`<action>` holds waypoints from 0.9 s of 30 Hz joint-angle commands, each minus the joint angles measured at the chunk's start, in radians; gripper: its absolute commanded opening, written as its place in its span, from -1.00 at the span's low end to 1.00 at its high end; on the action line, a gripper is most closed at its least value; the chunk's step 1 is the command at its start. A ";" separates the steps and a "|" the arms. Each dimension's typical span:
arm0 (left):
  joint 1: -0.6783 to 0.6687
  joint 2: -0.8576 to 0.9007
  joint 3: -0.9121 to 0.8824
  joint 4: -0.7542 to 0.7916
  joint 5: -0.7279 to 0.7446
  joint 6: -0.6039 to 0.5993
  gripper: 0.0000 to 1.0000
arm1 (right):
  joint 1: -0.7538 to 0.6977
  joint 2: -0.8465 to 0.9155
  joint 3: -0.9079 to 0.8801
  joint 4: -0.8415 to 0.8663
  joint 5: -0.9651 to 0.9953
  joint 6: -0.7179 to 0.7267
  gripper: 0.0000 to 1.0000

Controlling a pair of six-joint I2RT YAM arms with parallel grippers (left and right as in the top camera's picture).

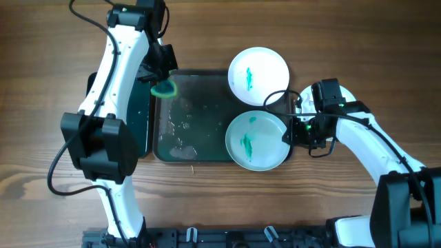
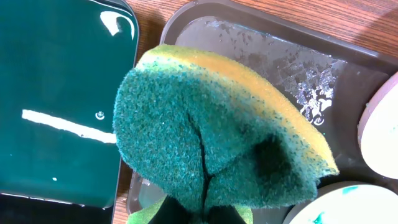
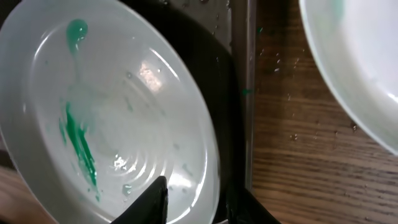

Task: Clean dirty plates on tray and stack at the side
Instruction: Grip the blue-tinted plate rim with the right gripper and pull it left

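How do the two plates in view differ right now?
Colour: in the overhead view the upper plate is white, the lower plate pale blue. Place: the white one overhangs the tray's far edge; the blue one sits nearer the robot. Contact: the right pincer's fingers straddle the blue plate's rim; nothing touches the white one. Both carry teal-green smears.

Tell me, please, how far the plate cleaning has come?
Done: nothing visibly; no stack exists, and the white plate and the pale blue plate both carry teal smears. In hand: the left gripper is shut on the sponge over the tray corner; the right gripper straddles the pale blue plate's rim. Left: wiping and stacking both.
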 commanded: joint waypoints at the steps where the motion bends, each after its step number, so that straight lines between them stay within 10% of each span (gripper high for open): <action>1: -0.009 -0.029 0.021 0.000 -0.003 0.004 -0.92 | 0.006 0.045 -0.008 0.005 0.039 0.006 -0.37; 14: -0.011 -0.029 0.021 0.001 -0.003 0.005 -0.92 | 0.007 0.076 -0.008 0.064 -0.037 -0.043 -0.91; 27: -0.011 -0.029 0.021 0.003 -0.003 0.005 -0.92 | 0.217 0.076 0.127 0.111 0.051 0.216 -0.92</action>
